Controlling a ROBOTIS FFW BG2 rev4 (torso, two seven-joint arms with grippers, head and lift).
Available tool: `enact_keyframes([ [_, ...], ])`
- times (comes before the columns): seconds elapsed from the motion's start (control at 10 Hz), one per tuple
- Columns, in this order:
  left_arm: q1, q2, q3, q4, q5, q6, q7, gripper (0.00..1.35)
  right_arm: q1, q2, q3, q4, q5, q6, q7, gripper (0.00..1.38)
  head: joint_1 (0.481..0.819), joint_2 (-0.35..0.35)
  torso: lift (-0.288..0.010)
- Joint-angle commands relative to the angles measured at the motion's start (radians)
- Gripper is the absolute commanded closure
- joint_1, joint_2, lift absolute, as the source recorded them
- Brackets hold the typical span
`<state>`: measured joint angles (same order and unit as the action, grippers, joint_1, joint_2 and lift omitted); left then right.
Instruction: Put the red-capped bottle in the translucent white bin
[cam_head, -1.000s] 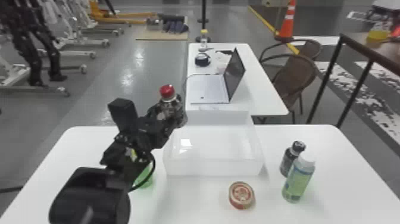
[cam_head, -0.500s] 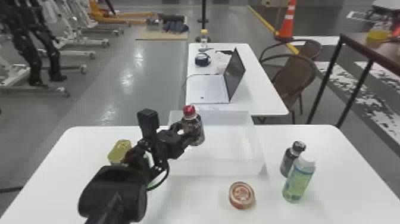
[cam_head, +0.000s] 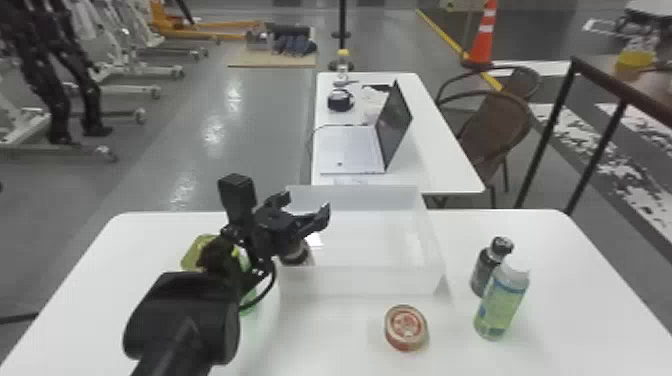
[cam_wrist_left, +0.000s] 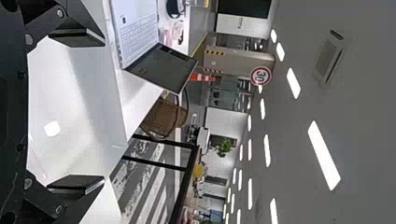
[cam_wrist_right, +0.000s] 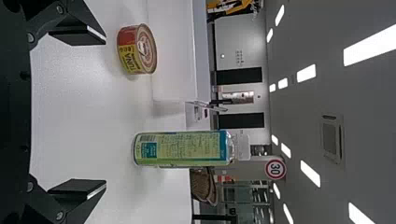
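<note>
the left gripper (cam_head: 306, 206) is over the left part of the bin (cam_head: 370, 282), its 2 fingers apart with nothing between them. in the left wrist view, too, they stand well apart, in front of the bin's pale inside. the bottle (cam_head: 294, 254) is just below that gripper, seemingly inside the bin at its near left corner; only a dark end shows, and the gripper hides the rest (i cannot tell how it lies).

the right gripper (cam_wrist_right: 105, 112) shows in the right wrist view, 2 fingers apart and empty, facing the can (cam_wrist_right: 148, 49) and the green bottle (cam_wrist_right: 182, 149).

the can lies flat on the table (cam_head: 550, 345), near the bin's front wall and apart from it. right of the bin, the green bottle stands upright, with the dark bottle (cam_head: 484, 272) just behind it; whether those 2 touch, i cannot tell. left of the bin, a yellow-topped thing (cam_head: 196, 250) is partly behind the left arm (cam_head: 182, 320). a laptop (cam_head: 350, 147) sits open on the table behind.
</note>
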<state>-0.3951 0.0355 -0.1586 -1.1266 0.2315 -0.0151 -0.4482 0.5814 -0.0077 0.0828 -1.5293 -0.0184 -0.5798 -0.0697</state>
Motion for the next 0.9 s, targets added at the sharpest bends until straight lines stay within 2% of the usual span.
enact_keyframes([
  [0.0,0.078,0.003,0.039,-0.193,-0.018,0.026,0.034,0.36,-0.002,0.000,0.002,0.000,0.001,0.000,0.001,0.20,0.549,0.000,-0.100],
  [0.1,0.171,0.003,0.091,-0.372,-0.078,0.053,0.080,0.41,0.000,0.000,0.003,-0.002,0.000,0.000,0.001,0.20,0.549,0.000,-0.100],
  [0.2,0.266,0.004,0.159,-0.504,-0.098,0.075,0.097,0.42,0.005,0.000,0.002,-0.005,0.000,0.000,0.001,0.20,0.549,0.000,-0.100],
  [0.4,0.478,0.027,0.292,-0.662,-0.087,0.075,0.117,0.42,0.008,-0.002,0.002,-0.006,0.001,0.000,0.001,0.20,0.549,0.000,-0.100],
  [0.5,0.578,0.035,0.330,-0.694,-0.078,0.044,0.166,0.41,0.011,-0.003,0.002,-0.008,0.000,0.000,0.001,0.20,0.549,0.000,-0.100],
  [0.6,0.662,0.027,0.360,-0.696,-0.060,-0.003,0.207,0.42,0.014,-0.008,0.002,-0.009,0.000,0.000,-0.001,0.20,0.549,0.000,-0.100],
  [0.7,0.745,0.004,0.376,-0.694,-0.077,-0.059,0.260,0.42,0.017,-0.009,0.002,-0.009,-0.002,0.000,-0.001,0.20,0.549,0.000,-0.100],
  [0.8,0.812,-0.032,0.393,-0.668,-0.092,-0.131,0.298,0.42,0.018,-0.009,0.002,-0.011,-0.003,0.000,-0.001,0.20,0.549,0.000,-0.100],
])
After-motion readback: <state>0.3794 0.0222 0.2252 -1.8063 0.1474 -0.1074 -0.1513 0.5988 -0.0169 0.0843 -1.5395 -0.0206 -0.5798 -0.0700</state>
